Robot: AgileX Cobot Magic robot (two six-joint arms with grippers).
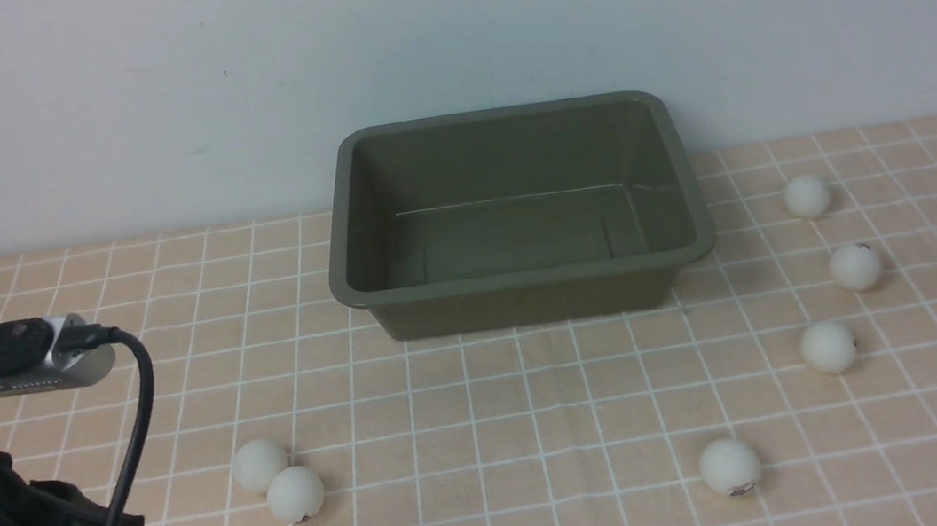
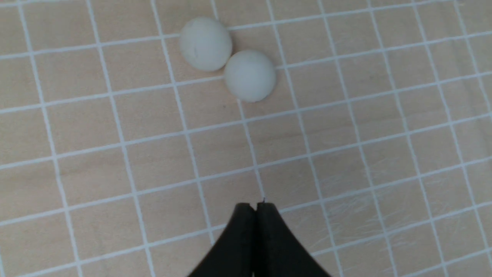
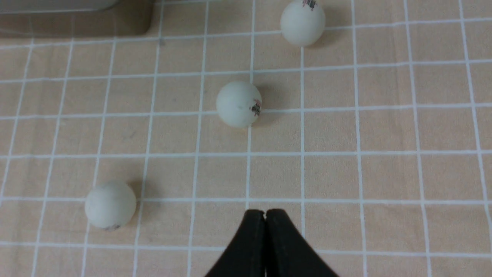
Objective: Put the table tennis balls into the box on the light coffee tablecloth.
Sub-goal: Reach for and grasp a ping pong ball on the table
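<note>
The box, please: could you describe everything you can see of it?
The box is an olive-green tub, plastic by its look, rectangular with rounded corners, a flared rim and sloping walls. It stands upright and open-topped on the tablecloth, at the cloth's far edge, centred in the front view. It holds nothing; a faint sheen lines its floor. No ball touches it.

The right hand (image 3: 265, 215) closed, three table tennis balls (image 3: 239, 104) beyond it
They lie apart on the light coffee tablecloth (image 3: 384, 130); a corner of the box (image 3: 77, 23) shows farther left.
</note>
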